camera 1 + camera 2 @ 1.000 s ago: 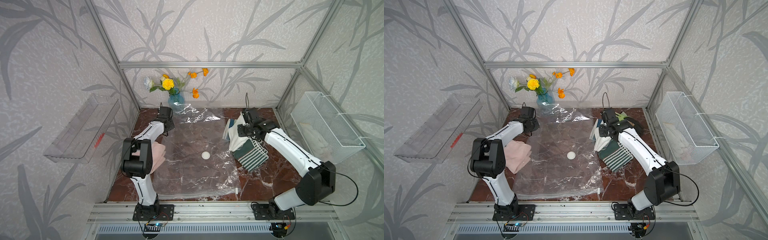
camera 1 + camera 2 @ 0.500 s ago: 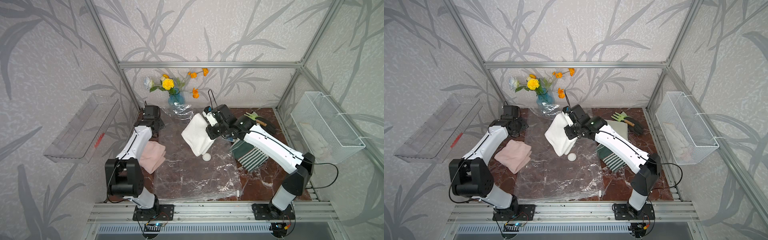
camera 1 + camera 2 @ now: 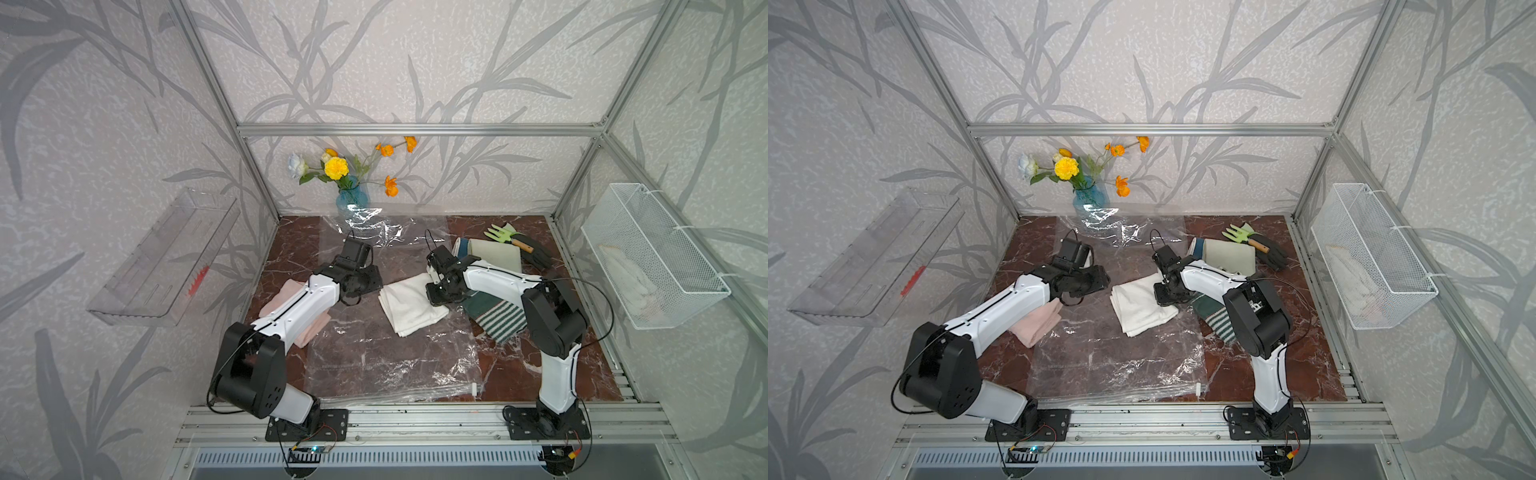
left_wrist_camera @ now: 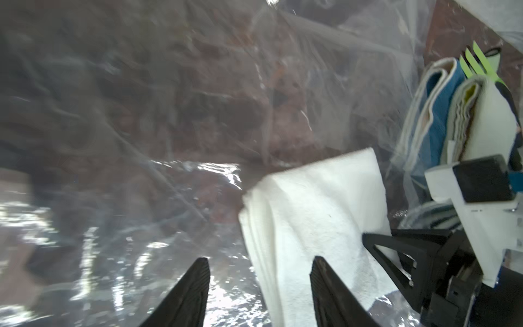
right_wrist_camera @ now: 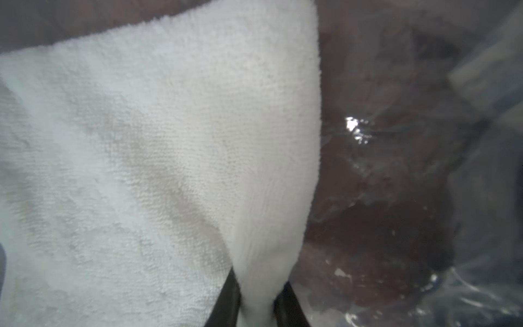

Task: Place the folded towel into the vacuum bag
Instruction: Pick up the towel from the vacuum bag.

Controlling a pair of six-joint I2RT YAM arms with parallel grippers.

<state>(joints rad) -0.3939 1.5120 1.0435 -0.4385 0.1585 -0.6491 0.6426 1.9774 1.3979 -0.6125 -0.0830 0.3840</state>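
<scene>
The folded towel [image 3: 409, 305] [image 3: 1140, 307] is white and lies flat in the middle of the vacuum bag [image 3: 382, 357] [image 3: 1113, 357], a clear crinkly sheet spread over the marble floor. Whether it sits under the top sheet or on it, I cannot tell. My right gripper [image 3: 434, 291] [image 5: 256, 288] is shut on a fold at the towel's [image 5: 155, 141] right edge. My left gripper [image 3: 365, 286] [image 4: 260, 263] stands open just left of the towel [image 4: 311, 203], holding nothing. The bag's small white slider clip [image 3: 475, 389] lies at the near right corner.
A pink towel [image 3: 309, 332] lies under the left arm. A green striped towel [image 3: 498, 320] and a stack of folded cloths [image 3: 494, 253] sit to the right, with gloves and a green fork [image 3: 532, 253] behind. A blue vase [image 3: 351, 195] stands at the back. A wire basket [image 3: 652, 257] hangs on the right wall.
The right arm carried the white towel from the right side over the bag and lowered it flat. The left gripper opened and swung from the back left corner to beside the towel.
</scene>
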